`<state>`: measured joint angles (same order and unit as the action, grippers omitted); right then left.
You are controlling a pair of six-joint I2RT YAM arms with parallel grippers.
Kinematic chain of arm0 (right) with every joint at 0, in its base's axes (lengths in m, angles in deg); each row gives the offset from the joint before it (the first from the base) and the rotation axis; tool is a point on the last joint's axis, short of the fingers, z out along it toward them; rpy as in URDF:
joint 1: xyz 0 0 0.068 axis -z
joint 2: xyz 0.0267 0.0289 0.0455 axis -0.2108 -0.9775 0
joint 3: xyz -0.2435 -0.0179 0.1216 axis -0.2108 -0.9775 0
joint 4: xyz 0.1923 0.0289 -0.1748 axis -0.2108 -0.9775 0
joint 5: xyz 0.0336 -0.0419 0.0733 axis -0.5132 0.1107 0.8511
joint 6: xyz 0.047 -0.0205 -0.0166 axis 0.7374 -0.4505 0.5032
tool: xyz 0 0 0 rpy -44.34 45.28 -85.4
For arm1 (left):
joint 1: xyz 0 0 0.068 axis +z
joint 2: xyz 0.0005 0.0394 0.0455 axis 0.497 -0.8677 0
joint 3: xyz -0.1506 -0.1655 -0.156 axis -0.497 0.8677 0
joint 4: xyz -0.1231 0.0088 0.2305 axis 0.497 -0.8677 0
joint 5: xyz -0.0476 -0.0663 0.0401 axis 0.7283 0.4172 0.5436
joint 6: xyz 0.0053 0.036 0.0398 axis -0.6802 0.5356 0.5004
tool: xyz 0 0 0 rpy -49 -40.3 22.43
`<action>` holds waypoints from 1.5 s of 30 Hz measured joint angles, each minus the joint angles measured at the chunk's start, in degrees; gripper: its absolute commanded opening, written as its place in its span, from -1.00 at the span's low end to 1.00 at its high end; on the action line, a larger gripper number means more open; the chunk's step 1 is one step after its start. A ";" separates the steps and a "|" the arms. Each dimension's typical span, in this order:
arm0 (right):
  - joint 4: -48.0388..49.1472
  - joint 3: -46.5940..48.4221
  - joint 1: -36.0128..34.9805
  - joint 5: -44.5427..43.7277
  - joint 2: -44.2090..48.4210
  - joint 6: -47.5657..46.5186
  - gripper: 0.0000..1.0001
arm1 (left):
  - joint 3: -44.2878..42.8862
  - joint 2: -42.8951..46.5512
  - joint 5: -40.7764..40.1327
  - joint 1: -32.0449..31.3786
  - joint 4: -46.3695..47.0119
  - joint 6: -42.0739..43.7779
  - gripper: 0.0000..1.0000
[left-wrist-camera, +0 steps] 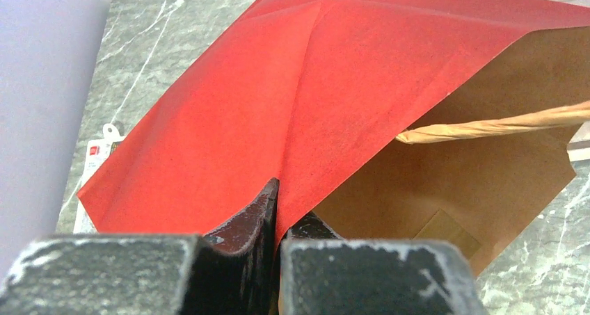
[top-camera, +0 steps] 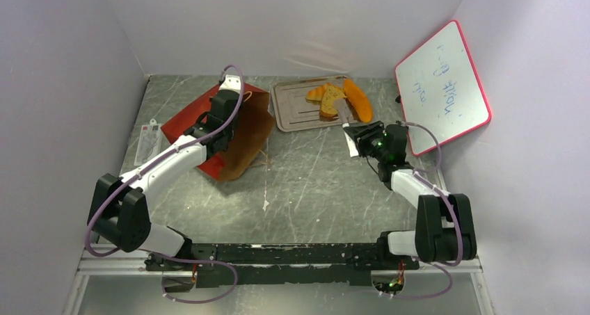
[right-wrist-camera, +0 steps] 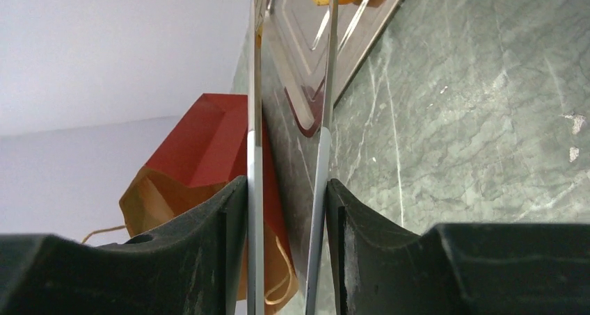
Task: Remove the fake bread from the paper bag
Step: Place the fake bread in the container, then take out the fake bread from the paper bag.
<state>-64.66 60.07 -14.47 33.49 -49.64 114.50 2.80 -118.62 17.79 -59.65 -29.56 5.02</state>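
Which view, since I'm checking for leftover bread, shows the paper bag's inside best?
Left wrist: the paper bag fills the frame, its brown inside open. Top view shows it small under the left arm; right wrist shows it behind the tongs.

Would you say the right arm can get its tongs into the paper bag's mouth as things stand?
Probably yes: the left tool pinches the paper bag, its mouth facing the tongs, with only table between.

Red paper bag point(top-camera: 252, 131) lies tipped, brown mouth open; orange and tan fake bread point(top-camera: 339, 101) rests on tray point(top-camera: 296, 111) nearby.
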 measured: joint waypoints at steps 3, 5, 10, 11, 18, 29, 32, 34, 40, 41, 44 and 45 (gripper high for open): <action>-2.49 0.09 -0.02 0.04 3.48 -1.77 -0.10 | 0.48 0.76 0.48 0.00 0.20 0.87 -0.86; -4.33 0.37 -0.20 0.11 5.75 -2.91 -0.11 | 1.60 1.92 1.36 0.00 0.35 1.64 -0.86; -9.64 2.73 -3.30 0.02 11.63 -5.70 -0.10 | 3.89 4.02 3.96 -0.07 1.31 3.50 -0.86; -10.38 3.23 -4.42 -0.02 12.63 -6.08 -0.10 | 4.09 4.20 4.39 -0.07 1.31 3.69 -0.86; -13.75 5.64 -18.05 -1.79 17.75 -6.99 -0.11 | 4.13 4.26 6.80 -0.11 1.42 4.61 -0.86; -13.18 5.60 -39.89 -5.90 11.93 -3.54 -0.12 | 4.11 4.52 7.39 -0.11 1.25 4.94 -0.86; -12.20 5.60 -42.69 -6.64 9.35 -2.78 -0.13 | 4.11 4.61 7.41 -0.11 1.18 5.09 -0.86; -11.15 5.64 -44.04 -7.04 7.52 -2.29 -0.13 | 4.11 4.83 7.39 -0.11 1.11 5.11 -0.86; -6.51 5.99 -45.38 -7.28 0.72 -0.07 -0.13 | 4.11 5.64 7.43 -0.11 1.05 5.09 -0.86; -5.55 6.29 -45.42 -7.28 -0.90 0.42 -0.13 | 4.11 5.75 7.43 -0.11 1.03 5.09 -0.86; -2.99 7.89 -45.59 -7.13 -5.79 1.90 -0.13 | 4.11 6.12 7.48 -0.11 1.01 5.07 -0.86; -2.03 8.52 -45.64 -7.08 -7.39 2.40 -0.13 | 4.11 6.23 7.50 -0.11 1.01 5.07 -0.86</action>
<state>-66.70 68.60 -60.11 26.40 -57.03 116.90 6.90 -112.39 25.29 -59.76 -28.56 10.09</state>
